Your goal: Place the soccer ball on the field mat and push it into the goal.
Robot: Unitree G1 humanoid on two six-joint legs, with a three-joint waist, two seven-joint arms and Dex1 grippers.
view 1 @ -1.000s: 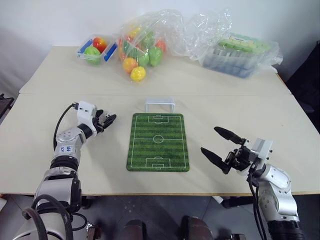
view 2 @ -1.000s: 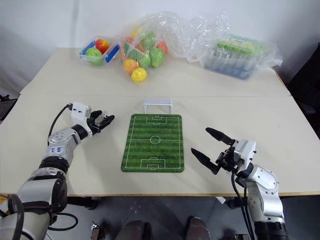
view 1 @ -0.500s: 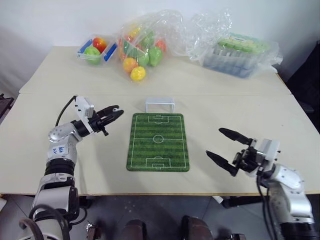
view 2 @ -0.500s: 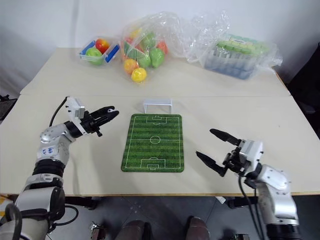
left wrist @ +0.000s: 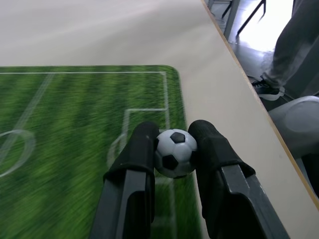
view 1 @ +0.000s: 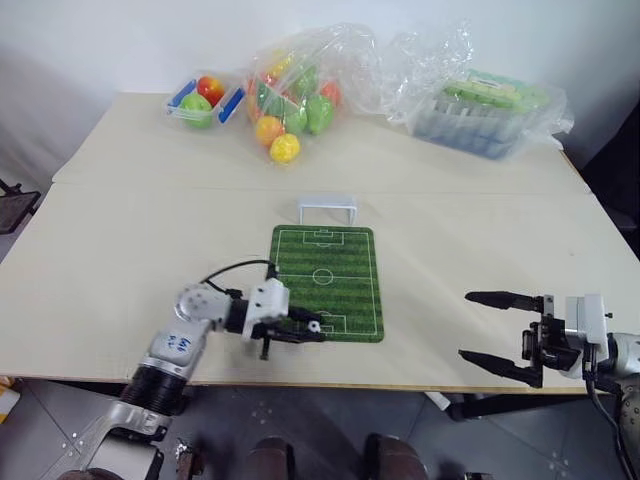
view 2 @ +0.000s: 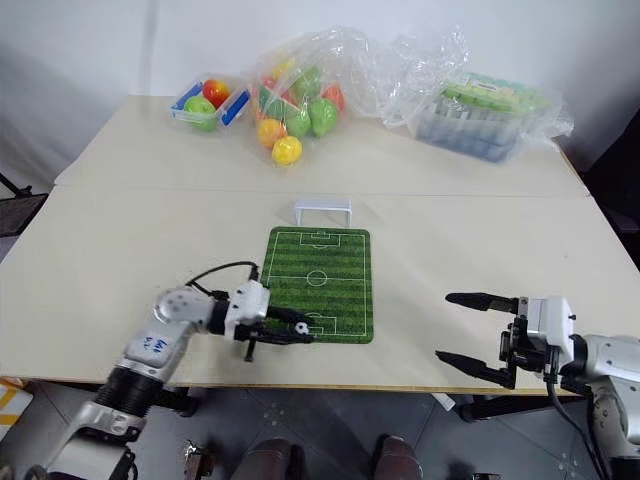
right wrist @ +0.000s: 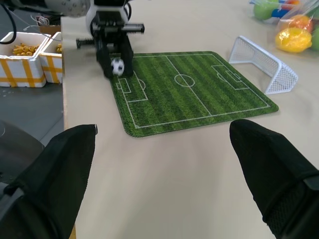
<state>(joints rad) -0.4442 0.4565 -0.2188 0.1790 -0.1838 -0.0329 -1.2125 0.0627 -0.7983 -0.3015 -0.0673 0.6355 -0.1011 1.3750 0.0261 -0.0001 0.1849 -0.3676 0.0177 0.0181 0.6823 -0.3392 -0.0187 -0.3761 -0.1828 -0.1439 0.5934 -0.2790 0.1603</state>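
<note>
The soccer ball (left wrist: 174, 152), tiny and white with black patches, sits pinched between the two black fingers of my left gripper (view 1: 312, 330), which is shut on it. The gripper reaches in from the left and holds the ball low over the near penalty box of the green striped field mat (view 1: 330, 270). Whether the ball touches the mat I cannot tell. The small white goal (view 1: 326, 209) stands just past the mat's far end. Well to the right of the mat, by the table's front edge, my right gripper (view 1: 467, 325) hangs wide open and holds nothing.
At the back of the table lie a clear bag of toy fruits (view 1: 290, 95), a small tub of fruits (view 1: 205, 98) and a plastic-wrapped container (view 1: 485, 110). The front table edge (view 1: 400, 362) runs close under both grippers. Yellow-and-white boxes (right wrist: 25, 47) stand on the floor off the table's near left corner.
My left gripper has swung from the table left of the mat across and back to the mat's near end. My right gripper has drawn back to the right, toward the front edge.
</note>
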